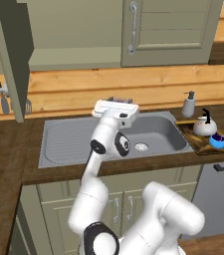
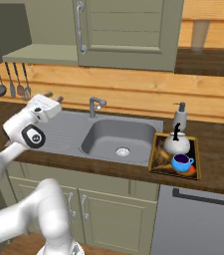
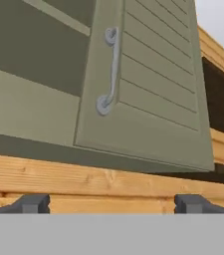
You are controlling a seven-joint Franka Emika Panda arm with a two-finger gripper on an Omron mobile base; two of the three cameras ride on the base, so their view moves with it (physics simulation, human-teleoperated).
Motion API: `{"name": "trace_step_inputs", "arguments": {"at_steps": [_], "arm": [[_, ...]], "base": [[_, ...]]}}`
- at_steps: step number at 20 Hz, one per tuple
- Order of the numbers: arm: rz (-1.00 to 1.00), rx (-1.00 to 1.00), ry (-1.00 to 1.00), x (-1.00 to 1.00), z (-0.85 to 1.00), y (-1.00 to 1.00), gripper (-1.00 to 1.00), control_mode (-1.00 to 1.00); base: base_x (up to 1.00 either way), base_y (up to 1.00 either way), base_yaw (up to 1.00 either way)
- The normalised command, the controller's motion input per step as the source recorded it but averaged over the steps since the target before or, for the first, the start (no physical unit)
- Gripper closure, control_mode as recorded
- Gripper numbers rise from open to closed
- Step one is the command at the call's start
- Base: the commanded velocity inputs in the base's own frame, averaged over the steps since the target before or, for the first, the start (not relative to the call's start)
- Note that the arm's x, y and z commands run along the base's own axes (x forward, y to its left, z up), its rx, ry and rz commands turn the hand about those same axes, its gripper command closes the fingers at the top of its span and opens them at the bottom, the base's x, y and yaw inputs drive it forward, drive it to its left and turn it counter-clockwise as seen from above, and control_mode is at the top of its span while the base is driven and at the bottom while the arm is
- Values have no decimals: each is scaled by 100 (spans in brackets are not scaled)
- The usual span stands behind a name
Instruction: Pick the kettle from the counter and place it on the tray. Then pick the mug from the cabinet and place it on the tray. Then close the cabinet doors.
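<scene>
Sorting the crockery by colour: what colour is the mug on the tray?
Bright blue with a dark inside; the mug shows best in the right base view.

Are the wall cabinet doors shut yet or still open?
Half done. The right door sits closed, flush with the cabinet. The left door stands swung out, exposing the inner shelf.

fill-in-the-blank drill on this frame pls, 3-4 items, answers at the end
1. Beside the kettle, the tray also holds a blue ____.
2. The soap dispenser stands just ____ the tray.
3. The cabinet has its left door ____ and its right door closed.
4. The gripper has its jaws ____, holding nothing.

Answers: mug; behind; open; open
</scene>
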Motion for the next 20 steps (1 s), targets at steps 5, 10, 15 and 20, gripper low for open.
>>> {"name": "trace_step_inputs", "arguments": {"at_steps": [5,10,15,20], "arm": [[-17,-33,-7,-30,45,93,-100,-100],[-16,-34,0,-16,51,98,-100,-100],[-11,-34,0,-23,39,100,-100,-100],[-12,-34,0,-19,7,100,-100,-100]], "base": [[0,0,0],[0,0,0],[0,0,0],[0,0,0]]}}
